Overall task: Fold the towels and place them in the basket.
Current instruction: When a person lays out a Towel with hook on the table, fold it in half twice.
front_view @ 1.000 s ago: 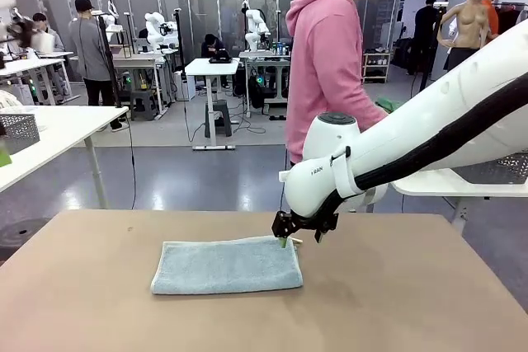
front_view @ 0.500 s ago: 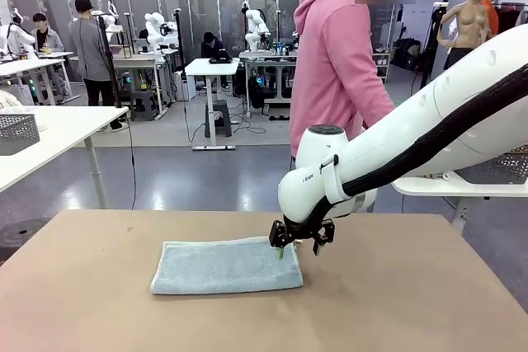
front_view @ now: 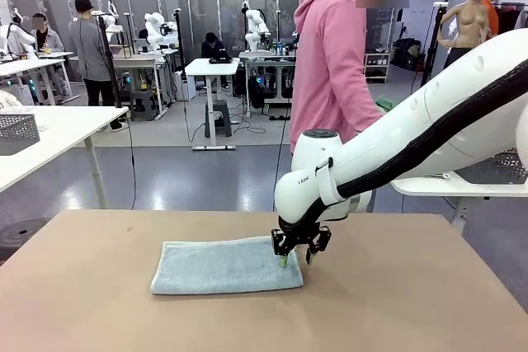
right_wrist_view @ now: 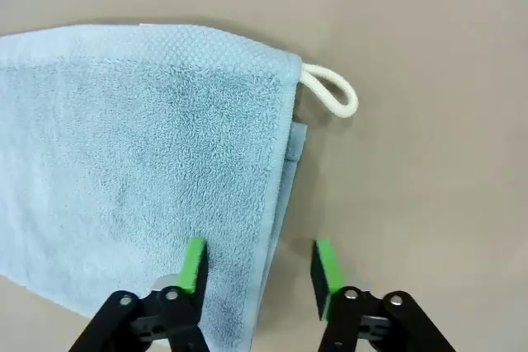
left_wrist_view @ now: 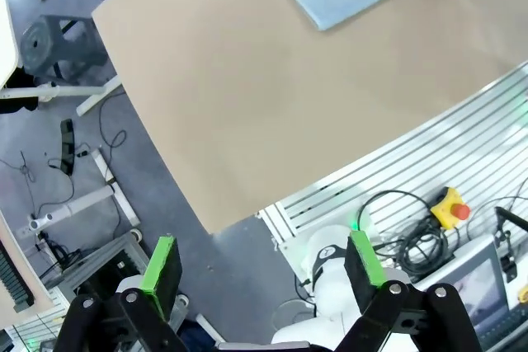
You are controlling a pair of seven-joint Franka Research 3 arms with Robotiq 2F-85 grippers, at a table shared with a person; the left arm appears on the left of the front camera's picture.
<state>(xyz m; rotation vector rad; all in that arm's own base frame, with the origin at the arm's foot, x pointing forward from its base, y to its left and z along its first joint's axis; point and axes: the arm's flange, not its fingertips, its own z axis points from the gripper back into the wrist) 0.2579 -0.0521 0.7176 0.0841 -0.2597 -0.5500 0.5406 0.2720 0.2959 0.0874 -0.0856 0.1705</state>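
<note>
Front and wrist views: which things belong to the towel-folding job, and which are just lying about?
Job:
- blue towel, folded on the table
- right gripper, jaws open astride the towel's looped end
- left gripper, jaws open, held high off the table's edge

Lying about:
- stop button
- cables beside it

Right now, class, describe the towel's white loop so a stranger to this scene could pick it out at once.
Start at the brown table, where one folded blue-grey towel lies. At a corner of its right-hand end, a short white cord loop sticks out onto the bare tabletop. It is the only white, rope-like thing there.
</note>
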